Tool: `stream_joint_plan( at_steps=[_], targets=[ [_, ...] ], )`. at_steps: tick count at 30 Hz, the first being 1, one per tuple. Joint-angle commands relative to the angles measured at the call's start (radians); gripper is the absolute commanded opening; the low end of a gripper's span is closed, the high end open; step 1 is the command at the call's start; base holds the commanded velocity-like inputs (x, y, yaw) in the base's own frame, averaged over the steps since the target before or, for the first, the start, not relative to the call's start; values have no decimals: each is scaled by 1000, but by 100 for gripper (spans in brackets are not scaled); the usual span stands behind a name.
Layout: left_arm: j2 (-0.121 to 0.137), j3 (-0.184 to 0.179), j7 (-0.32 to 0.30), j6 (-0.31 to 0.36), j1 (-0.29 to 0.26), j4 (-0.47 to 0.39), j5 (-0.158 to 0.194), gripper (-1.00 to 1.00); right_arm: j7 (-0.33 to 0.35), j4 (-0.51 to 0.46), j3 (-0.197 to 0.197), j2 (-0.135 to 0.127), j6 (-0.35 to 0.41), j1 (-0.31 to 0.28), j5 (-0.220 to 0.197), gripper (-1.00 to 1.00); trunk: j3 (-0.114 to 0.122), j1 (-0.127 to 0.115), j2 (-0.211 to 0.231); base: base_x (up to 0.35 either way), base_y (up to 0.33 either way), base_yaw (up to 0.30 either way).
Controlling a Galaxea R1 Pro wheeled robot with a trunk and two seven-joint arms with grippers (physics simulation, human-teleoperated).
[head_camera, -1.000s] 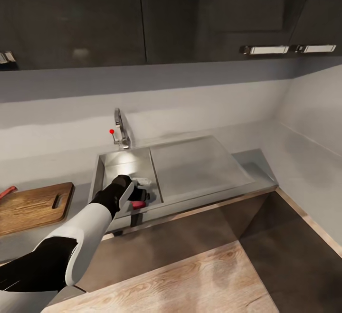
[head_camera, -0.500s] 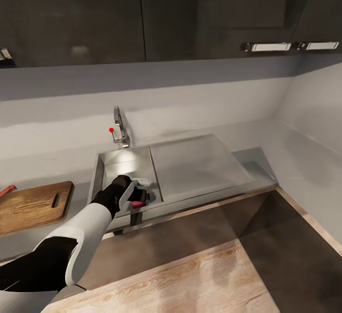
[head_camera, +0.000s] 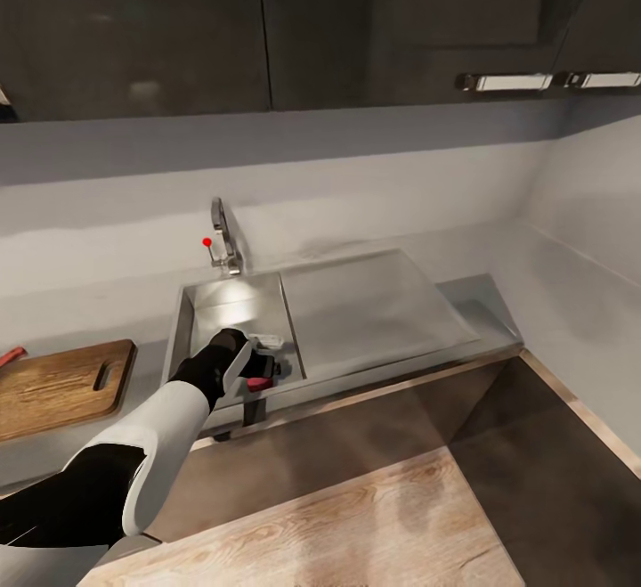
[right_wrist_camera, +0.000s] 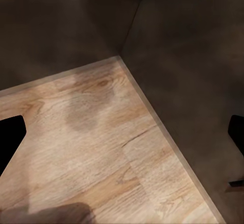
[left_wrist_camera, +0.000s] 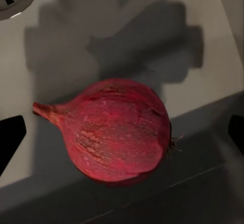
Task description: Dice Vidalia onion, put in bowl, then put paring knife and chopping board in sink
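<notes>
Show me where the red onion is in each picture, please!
Head view: the onion peeks out as a bit of red under the left gripper, at the near edge of the sink.
Left wrist view: the onion sits mid-picture, lying on the basin floor between the open fingertips.
Right wrist view: not in it; wood floor and dark cabinet.
Shared landmark: the grey steel sink basin.

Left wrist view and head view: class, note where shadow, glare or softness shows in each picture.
In the left wrist view, a broad dark shadow falls on the grey steel sink floor behind the round red-skinned onion, which looks sharp. In the head view, a bright glare patch lies on the basin floor beneath the chrome angular tap, and the brown wooden chopping board looks slightly soft.
</notes>
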Motion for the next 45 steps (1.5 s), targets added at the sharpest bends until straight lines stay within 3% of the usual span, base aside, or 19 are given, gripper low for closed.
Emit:
stream_joint_plan(
  at_steps=[1,45],
  targets=[
    [1,-6,2,5,-1,-1,4,100,-7,0,-5,0,-1,-1,11,100,-3,1,-2,0,0,0],
    [1,-6,2,4,-1,11,2,100,-7,0,-5,0,0,-1,11,100,-39,1,-2,0,0,0]
  ],
)
